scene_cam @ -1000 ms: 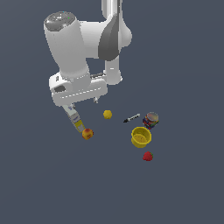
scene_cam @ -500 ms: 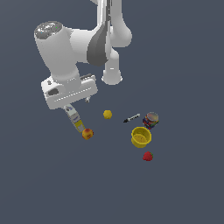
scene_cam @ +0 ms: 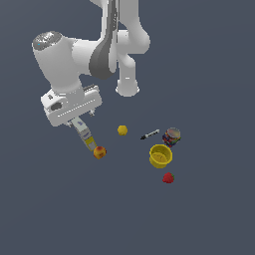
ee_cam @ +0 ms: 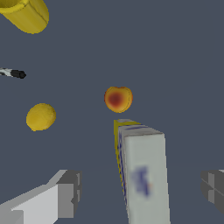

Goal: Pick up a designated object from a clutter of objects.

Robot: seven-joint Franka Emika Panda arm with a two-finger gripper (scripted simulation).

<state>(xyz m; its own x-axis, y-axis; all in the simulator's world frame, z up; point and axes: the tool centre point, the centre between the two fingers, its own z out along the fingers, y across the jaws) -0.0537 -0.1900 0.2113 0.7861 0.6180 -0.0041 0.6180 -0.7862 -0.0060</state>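
The designated object, a slim white-grey carton (scene_cam: 84, 134) with a yellow end, lies on the dark floor. Its yellow end points at an orange-red fruit (scene_cam: 99, 152). My gripper (scene_cam: 79, 121) hangs over the carton's other end. In the wrist view the carton (ee_cam: 142, 175) runs between the two fingers (ee_cam: 65, 194), with gaps on both sides. The gripper (ee_cam: 140, 190) is open and holds nothing. The rest of the clutter of objects lies toward the exterior view's right. The carton's near end is visible under the hand.
A yellow ball (scene_cam: 122, 130) lies to the right of the carton. Farther right are a marker pen (scene_cam: 150, 134), a multicoloured can (scene_cam: 172, 135), a yellow cup (scene_cam: 160, 156) and a red strawberry (scene_cam: 168, 178). The arm's base (scene_cam: 127, 89) stands behind.
The hand has swung toward the exterior view's left and come down a little, ending over the carton. The carton and the other items have not moved.
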